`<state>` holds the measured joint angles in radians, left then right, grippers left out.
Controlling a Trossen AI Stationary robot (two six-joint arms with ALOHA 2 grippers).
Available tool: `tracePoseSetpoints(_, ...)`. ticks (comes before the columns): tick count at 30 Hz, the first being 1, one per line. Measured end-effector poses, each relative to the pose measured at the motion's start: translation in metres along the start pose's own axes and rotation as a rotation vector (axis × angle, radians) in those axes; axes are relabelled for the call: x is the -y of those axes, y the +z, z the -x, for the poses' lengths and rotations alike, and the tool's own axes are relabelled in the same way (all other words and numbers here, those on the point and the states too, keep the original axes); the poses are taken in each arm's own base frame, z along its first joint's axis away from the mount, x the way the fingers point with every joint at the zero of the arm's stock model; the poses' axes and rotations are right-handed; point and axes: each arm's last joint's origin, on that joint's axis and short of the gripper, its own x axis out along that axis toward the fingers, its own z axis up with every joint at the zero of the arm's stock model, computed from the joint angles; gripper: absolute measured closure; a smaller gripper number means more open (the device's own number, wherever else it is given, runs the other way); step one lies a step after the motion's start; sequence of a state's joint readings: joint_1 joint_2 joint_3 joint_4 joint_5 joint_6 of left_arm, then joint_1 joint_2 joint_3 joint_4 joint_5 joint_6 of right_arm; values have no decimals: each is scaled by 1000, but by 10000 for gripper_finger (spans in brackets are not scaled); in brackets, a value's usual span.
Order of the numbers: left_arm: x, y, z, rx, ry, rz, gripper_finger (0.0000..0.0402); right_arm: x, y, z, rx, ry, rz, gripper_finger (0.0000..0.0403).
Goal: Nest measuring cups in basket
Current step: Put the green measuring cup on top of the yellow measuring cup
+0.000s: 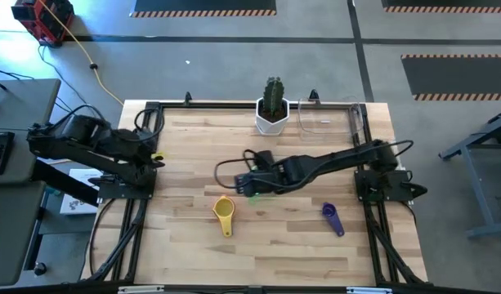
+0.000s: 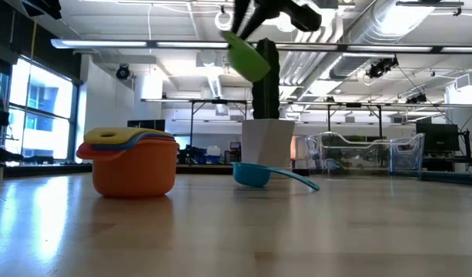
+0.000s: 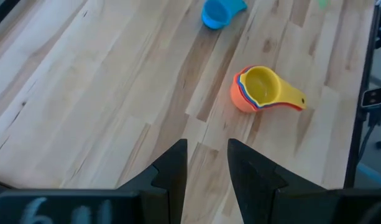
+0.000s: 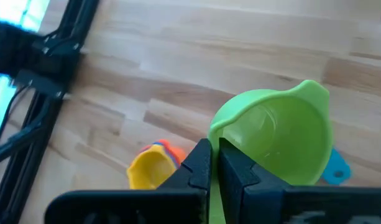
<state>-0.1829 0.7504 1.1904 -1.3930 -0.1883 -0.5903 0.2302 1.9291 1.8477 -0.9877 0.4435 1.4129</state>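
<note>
Right end effector (image 4: pixel 209 163), fingers pinched on the green plastic measuring cup (image 4: pixel 277 137) held aloft above the wooden surface (image 1: pixel 185 237), sits just beside the yellow-topped orange nested cup stack (image 1: pixel 224 211), handle pointing toward the front edge; left arm waits.

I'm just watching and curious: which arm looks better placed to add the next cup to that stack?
The right one, probably. Its end effector is shut on the green cup, raised above the table near the nested stack. The left end effector sits empty, back at the table's left edge.
</note>
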Motion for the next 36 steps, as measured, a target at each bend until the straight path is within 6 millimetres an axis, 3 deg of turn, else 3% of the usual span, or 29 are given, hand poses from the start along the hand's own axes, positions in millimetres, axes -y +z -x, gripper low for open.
tracePoseSetpoints(8, -4, -4, 6, 24, -16, 6, 298, -47, -9, -29, -82, 59, 72, 403)
tracePoseSetpoints(14, -4, -4, 6, 24, -15, -8, 298, -70, -24, -62, -163, 100, 117, 403)
tracePoseSetpoints(21, -4, -5, 6, 21, -17, -12, 298, -71, -50, -93, -261, 135, 103, 403)
tracePoseSetpoints(36, -5, -5, 6, 16, -14, -13, 298, -68, -61, -95, -249, 103, 152, 403)
